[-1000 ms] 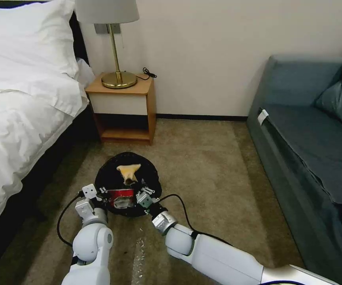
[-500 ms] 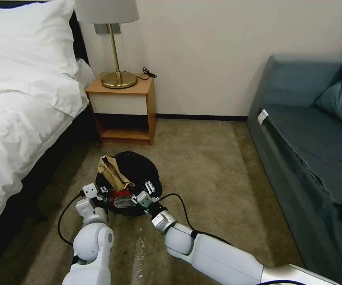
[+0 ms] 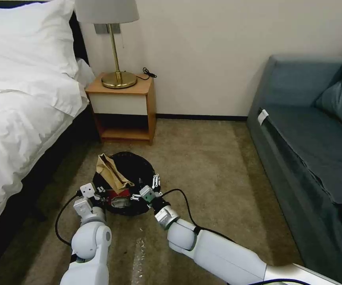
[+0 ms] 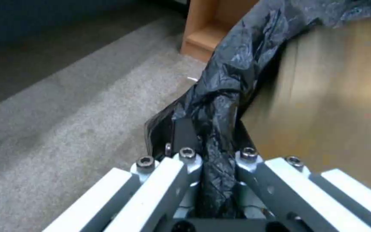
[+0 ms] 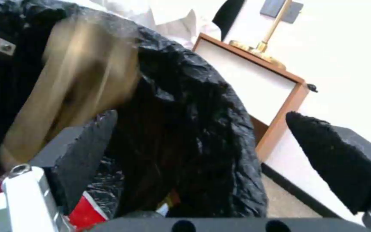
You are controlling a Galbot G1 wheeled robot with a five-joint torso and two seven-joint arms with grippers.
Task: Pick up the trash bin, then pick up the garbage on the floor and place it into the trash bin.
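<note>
Round black bin with crinkly black bag liner (image 3: 124,186) sits lower centre of head frame, left pincer (image 4: 213,151) clamped on its rim. Right pincer (image 3: 152,189) spread wide, empty. Crumpled tan paper bag (image 3: 111,174) leans on the rim; a bin tilt could tip it out.

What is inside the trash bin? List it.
Inside the trash bin: a tan paper bag leaning against the far-left rim, and a red packet near the left gripper. Anything deeper is hidden beneath them and the black liner.
</note>
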